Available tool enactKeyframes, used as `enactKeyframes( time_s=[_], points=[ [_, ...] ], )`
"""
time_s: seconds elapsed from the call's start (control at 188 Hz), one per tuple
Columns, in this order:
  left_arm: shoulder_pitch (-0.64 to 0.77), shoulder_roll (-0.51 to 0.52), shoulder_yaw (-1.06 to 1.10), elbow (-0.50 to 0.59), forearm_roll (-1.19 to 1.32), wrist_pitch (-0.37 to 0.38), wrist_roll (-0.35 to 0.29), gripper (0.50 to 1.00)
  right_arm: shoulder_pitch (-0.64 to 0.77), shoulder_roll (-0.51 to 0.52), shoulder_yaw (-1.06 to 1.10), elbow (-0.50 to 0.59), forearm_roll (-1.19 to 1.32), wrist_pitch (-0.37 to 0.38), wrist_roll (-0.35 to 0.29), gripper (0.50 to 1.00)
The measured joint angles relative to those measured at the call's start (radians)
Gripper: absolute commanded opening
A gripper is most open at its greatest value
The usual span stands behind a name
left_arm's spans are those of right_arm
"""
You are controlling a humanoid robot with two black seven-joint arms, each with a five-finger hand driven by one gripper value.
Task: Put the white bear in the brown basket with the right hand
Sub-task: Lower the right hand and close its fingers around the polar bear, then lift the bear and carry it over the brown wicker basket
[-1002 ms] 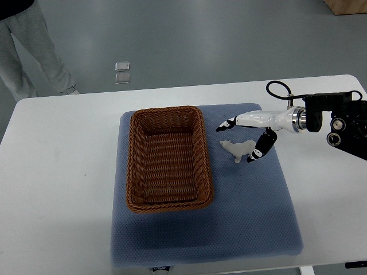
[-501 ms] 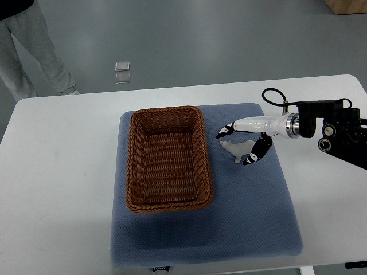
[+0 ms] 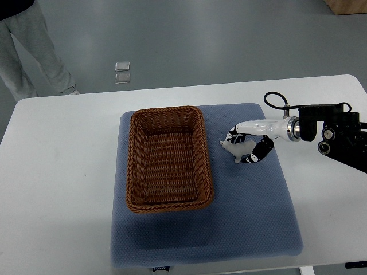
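A small white bear (image 3: 235,149) lies on the blue mat (image 3: 246,206), just right of the brown wicker basket (image 3: 167,158). My right hand (image 3: 245,146) comes in from the right edge and its fingers are curled around the bear, one above it and one at its right side. The bear still rests on the mat. The basket is empty. The left arm is out of view.
The mat lies on a white table (image 3: 57,189). A person's legs in grey trousers (image 3: 28,51) stand beyond the table at the far left. A small clear object (image 3: 121,71) lies on the floor behind the table.
My right hand has lowered and its fingers have closed in from a spread pose onto the bear. The bear has stayed in place.
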Motion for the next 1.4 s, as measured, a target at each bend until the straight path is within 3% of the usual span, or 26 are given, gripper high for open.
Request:
enactKeyframes(
  time_s=[0.171, 0.501, 0.954, 1.402],
  points=[
    [0.0, 0.0, 0.0, 0.0, 0.0, 0.0, 0.0, 1.0, 0.0, 0.003, 0.0, -0.006, -0.003, 0.0, 0.0, 0.5],
    [0.0, 0.0, 0.0, 0.0, 0.0, 0.0, 0.0, 1.0, 0.011, 0.0, 0.004, -0.007, -0.002, 0.004, -0.001, 0.5],
    [0.0, 0.0, 0.0, 0.0, 0.0, 0.0, 0.0, 1.0, 0.208, -0.012, 0.01, -0.005, 0.009, 0.015, -0.002, 0.5],
    [0.0, 0.0, 0.0, 0.0, 0.0, 0.0, 0.0, 1.0, 0.301, 0.227, -0.03, -0.021, -0.001, 0.018, -0.032, 0.5]
  ],
)
